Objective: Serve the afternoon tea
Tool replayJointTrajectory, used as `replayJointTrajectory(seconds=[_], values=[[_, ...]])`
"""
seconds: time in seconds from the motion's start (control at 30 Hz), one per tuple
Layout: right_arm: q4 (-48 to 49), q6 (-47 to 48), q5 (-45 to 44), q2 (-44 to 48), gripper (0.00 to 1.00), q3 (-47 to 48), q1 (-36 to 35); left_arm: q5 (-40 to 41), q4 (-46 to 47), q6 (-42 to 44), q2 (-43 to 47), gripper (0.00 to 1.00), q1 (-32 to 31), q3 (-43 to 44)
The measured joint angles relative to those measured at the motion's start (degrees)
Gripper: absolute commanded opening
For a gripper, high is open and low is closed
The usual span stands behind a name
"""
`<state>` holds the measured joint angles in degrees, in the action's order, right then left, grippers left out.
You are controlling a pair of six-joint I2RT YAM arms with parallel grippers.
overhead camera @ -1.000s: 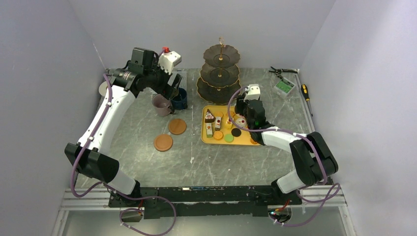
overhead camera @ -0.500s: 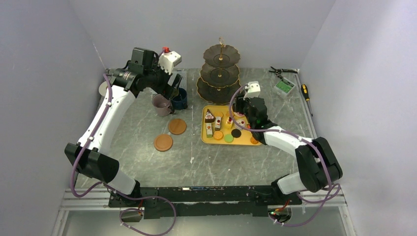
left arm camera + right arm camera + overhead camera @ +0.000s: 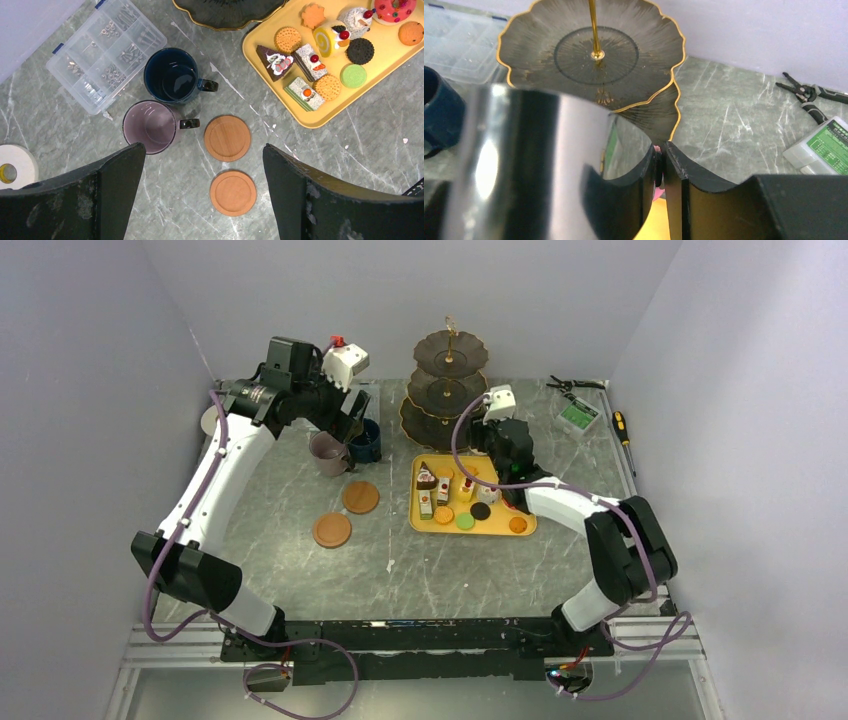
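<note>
The dark gold-trimmed stand (image 3: 445,390) is at the back centre. A yellow tray (image 3: 500,530) in front of it carries cake slices (image 3: 307,55) and orange and green macarons (image 3: 353,75). My right gripper (image 3: 492,455) hangs over the tray's far right corner, facing the stand's lowest tier (image 3: 594,55). Its jaws (image 3: 660,150) are shut on a pink donut (image 3: 657,192), seen as a pink sliver between them. My left gripper (image 3: 204,150) is open, high above the mauve mug (image 3: 150,125), the navy mug (image 3: 172,75) and two brown coasters (image 3: 227,138) (image 3: 233,178).
A clear compartment box (image 3: 105,50) lies behind the mugs and a white tape roll (image 3: 15,165) at the far left. Pliers (image 3: 804,92), a green-and-white device (image 3: 578,417) and a screwdriver (image 3: 622,427) lie at the back right.
My right gripper has lifted off the tray and moved back toward the stand, its jaws narrowing a little. The left arm has not moved.
</note>
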<state>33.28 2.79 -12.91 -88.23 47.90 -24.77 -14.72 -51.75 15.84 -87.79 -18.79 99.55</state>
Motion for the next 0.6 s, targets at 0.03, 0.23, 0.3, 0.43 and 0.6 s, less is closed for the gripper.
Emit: replayJointTrajectory(seconds=[0.03,0.23,0.3,0.43,0.6], values=[[0.35,0.28,0.00,-0.96,0.37,0.17,0.00,0.00,0.00,0.02,0.04,0.94,0.00,0.00],[2.62,1.25,-0.04,-5.33,0.37,1.44,0.00,0.00,0.00,0.61,0.55,0.94,0.00,0.00],[3.63,1.44,-0.07,-6.23,0.37,2.05,0.00,-0.02,0.00,0.90,0.74,0.94,0.00,0.00],[5.86,1.64,-0.11,-6.95,0.37,2.71,0.00,-0.07,-0.02,1.05,1.09,0.94,0.00,-0.35],[9.31,1.77,-0.22,-7.78,0.37,2.95,0.00,-0.17,-0.07,1.05,1.09,0.94,0.00,-0.96]])
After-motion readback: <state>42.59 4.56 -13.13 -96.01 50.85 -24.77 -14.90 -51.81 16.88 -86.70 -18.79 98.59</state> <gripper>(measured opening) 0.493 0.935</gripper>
